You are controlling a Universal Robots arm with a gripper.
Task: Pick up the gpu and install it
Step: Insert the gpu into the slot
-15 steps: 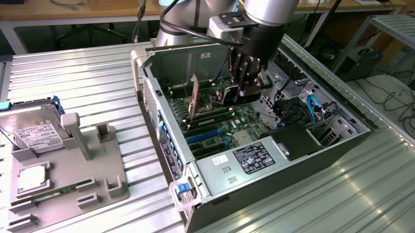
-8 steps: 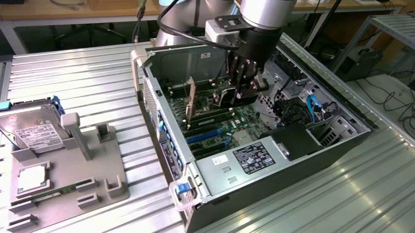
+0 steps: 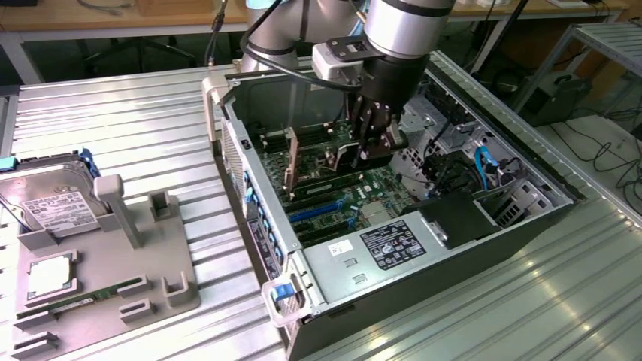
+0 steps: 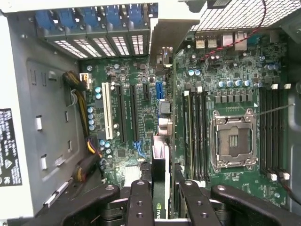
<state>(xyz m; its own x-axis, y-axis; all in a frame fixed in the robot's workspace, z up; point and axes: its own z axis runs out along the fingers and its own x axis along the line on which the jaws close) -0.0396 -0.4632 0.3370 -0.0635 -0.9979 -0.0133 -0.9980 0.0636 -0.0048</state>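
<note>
The gpu (image 4: 160,183) is clamped edge-on between the end effector's (image 4: 162,200) two fingers (image 4: 140,202), held upright inside the open case (image 3: 263,248) and low over the motherboard (image 4: 225,61). In the wrist view the card shows edge-on at the fingers, between the memory slots and the black and white slots (image 4: 108,110); whether it is seated in a slot cannot be told. So the pick-up is done and the install looks under way, not finished, since the fingers are clenched on the card.

Room is tight: the memory slots (image 4: 195,132) and the CPU socket (image 4: 234,139) sit just beside the card on one side, cables (image 4: 84,117) on the other. In the exterior view the case walls hem the arm (image 3: 401,30), and the holder (image 3: 110,256) with the hard drive (image 3: 50,203) rests well apart on the bench (image 3: 150,120).
</note>
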